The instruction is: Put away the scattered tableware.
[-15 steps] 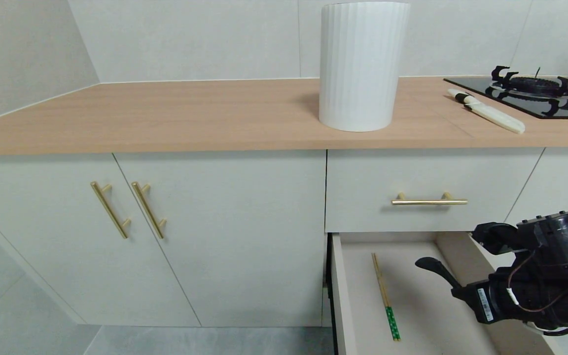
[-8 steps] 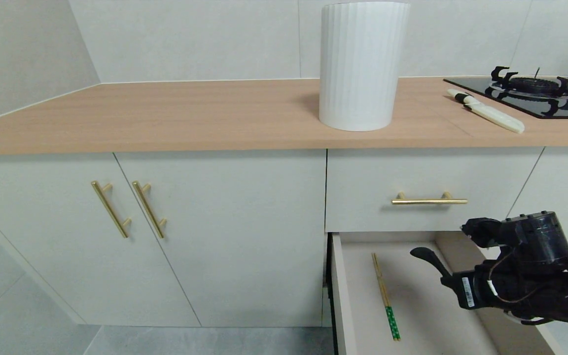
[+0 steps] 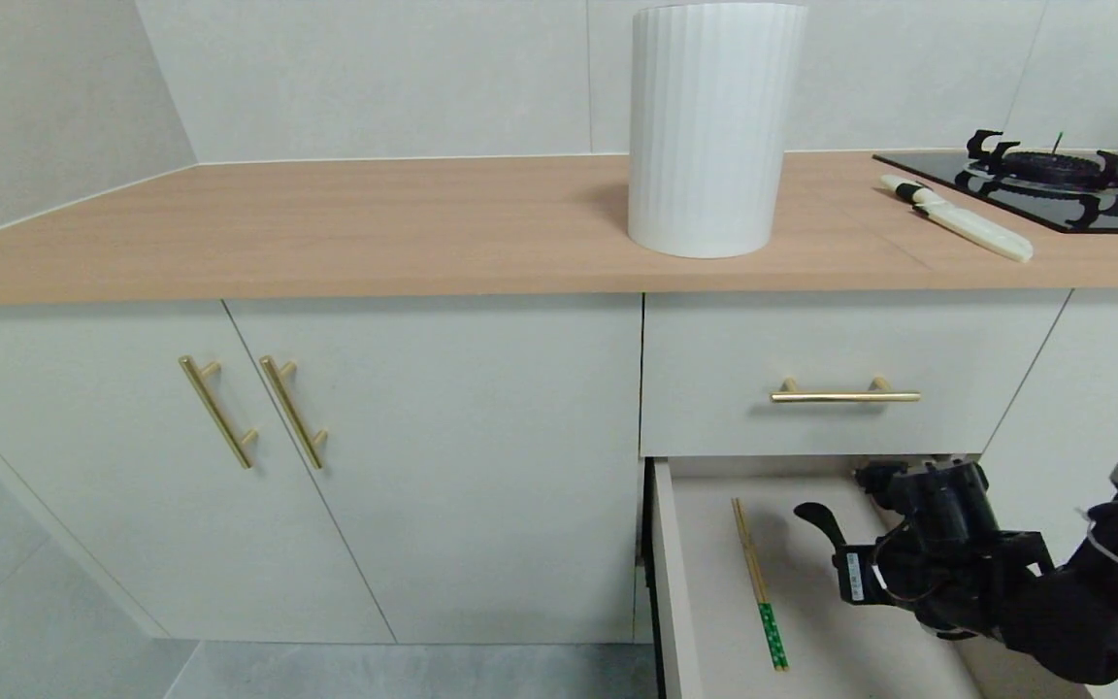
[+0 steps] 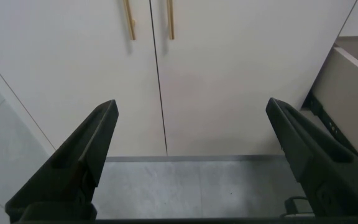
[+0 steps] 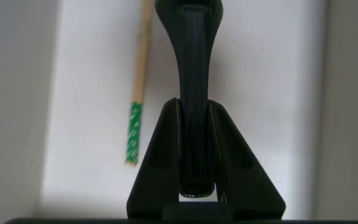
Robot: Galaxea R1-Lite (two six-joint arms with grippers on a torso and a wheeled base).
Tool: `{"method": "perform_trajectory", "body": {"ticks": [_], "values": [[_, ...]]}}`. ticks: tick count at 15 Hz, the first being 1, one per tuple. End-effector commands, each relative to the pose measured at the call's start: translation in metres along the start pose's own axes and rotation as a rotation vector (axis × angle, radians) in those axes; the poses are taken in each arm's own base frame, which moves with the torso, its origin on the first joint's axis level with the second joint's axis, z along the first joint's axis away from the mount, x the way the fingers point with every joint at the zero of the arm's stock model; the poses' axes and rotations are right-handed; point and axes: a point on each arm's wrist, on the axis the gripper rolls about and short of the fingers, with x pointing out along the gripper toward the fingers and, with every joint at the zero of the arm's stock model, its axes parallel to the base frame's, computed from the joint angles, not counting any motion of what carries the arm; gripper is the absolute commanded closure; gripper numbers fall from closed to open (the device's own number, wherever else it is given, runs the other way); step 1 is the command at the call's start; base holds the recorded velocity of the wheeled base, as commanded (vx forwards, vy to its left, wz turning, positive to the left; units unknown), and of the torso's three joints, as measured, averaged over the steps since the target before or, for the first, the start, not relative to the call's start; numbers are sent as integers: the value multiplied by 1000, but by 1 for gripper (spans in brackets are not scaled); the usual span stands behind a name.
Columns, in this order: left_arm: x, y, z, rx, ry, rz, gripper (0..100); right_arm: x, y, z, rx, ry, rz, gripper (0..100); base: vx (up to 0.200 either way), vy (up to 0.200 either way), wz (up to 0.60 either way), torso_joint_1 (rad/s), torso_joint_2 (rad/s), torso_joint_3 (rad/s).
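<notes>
The lower drawer (image 3: 674,582) stands pulled out, and a pair of wooden chopsticks (image 3: 759,584) with green ends lies on its floor. My right gripper (image 3: 858,571) hangs over the drawer, to the right of the chopsticks, shut on a black utensil (image 3: 816,516) whose curved end sticks out toward them. In the right wrist view the black utensil (image 5: 189,43) runs between the two fingers (image 5: 160,143), with the chopsticks (image 5: 138,81) beside it. My left gripper (image 4: 190,109) is open, low in front of the cabinet doors (image 4: 160,68).
On the wooden counter (image 3: 326,223) stand a tall white ribbed container (image 3: 709,131), a pale knife (image 3: 959,219) and a black gas stove (image 3: 1054,177). Above the open drawer is a shut one with a gold handle (image 3: 845,395). Two gold-handled doors (image 3: 253,413) lie to the left.
My right gripper has gone down and to the left, deeper into the open drawer, with the black utensil still in it. The chopsticks have stayed put.
</notes>
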Motion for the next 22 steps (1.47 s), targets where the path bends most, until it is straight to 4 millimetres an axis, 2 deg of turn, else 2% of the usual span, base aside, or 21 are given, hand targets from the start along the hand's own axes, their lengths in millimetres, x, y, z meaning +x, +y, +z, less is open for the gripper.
{"method": "perform_trajectory", "body": {"ticks": [1,6,19,20,22], "values": [[0,0,0,1,1,0,0,26,-2,-24,-12,80,-35,100,0,0,0,0,0,0],[0,0,0,1,1,0,0,43,0,-37,-27,88,-60,100,0,0,0,0,0,0],[0,0,0,0,1,0,0,45,0,-37,-27,86,-62,100,0,0,0,0,0,0],[0,0,0,0,1,0,0,45,0,-37,-27,85,-61,0,0,0,0,0,0,0],[0,0,0,0,1,0,0,45,0,-37,-25,85,-60,0,0,0,0,0,0,0]]}}
